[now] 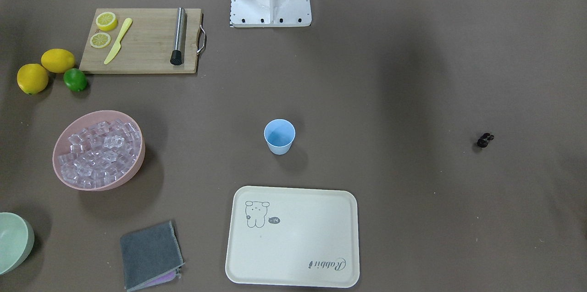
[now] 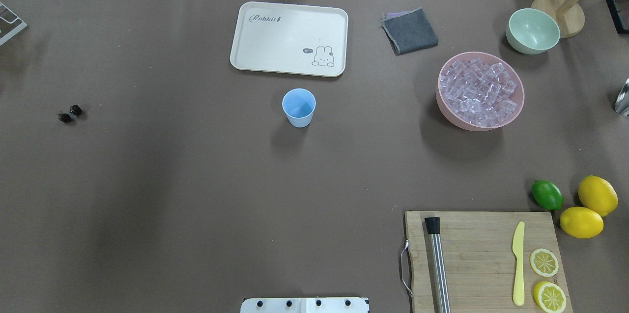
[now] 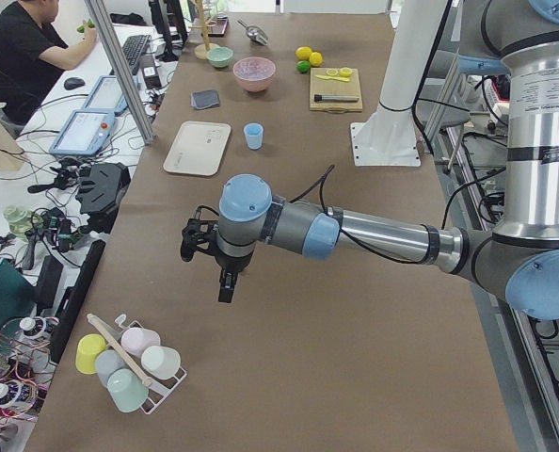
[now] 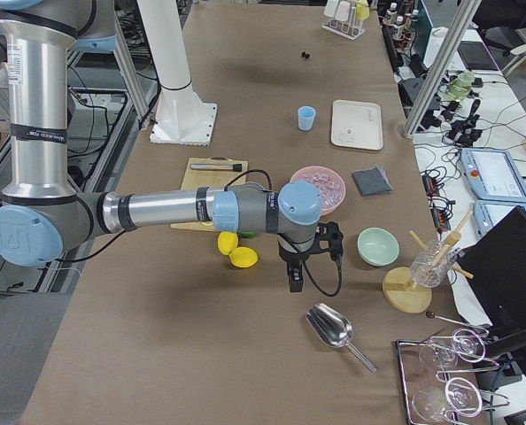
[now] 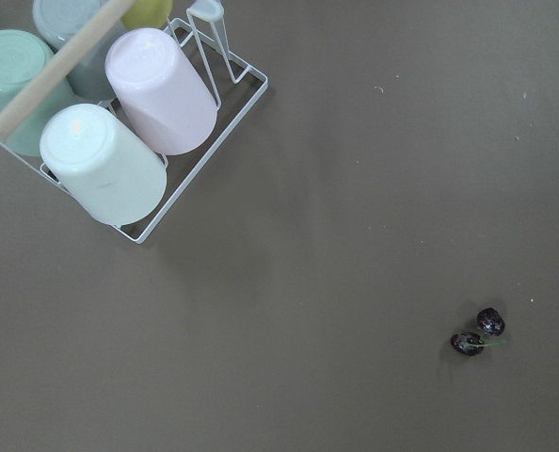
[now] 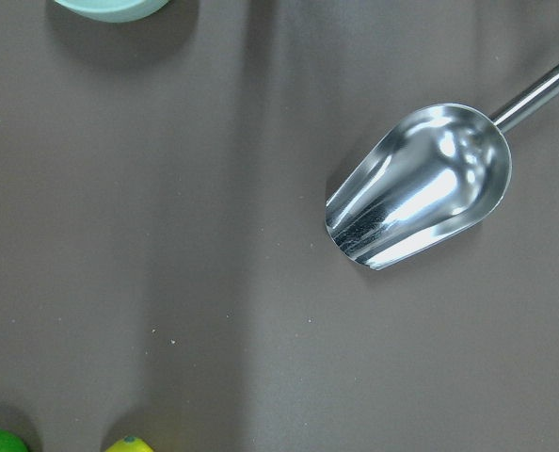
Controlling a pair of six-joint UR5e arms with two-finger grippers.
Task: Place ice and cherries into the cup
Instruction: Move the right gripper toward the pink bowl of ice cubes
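Observation:
The light-blue cup (image 1: 279, 136) stands upright and empty mid-table, also in the overhead view (image 2: 299, 107). The ice (image 1: 98, 152) fills a pink bowl (image 2: 462, 124) on the robot's right. The cherries (image 2: 70, 113) lie on the table far to the robot's left and show in the left wrist view (image 5: 478, 333). My left gripper (image 3: 225, 285) hangs above the table beyond the cherries, near a cup rack. My right gripper (image 4: 292, 279) hangs above a metal scoop (image 6: 421, 184). Both show only in the side views, so I cannot tell whether they are open or shut.
A cream tray (image 2: 290, 38) and a grey cloth (image 2: 409, 31) lie behind the cup. A pale green bowl (image 2: 532, 31), lemons (image 2: 581, 221), a lime (image 2: 547, 194) and a cutting board (image 2: 481, 254) are on the right. A rack of cups (image 5: 119, 122) stands left.

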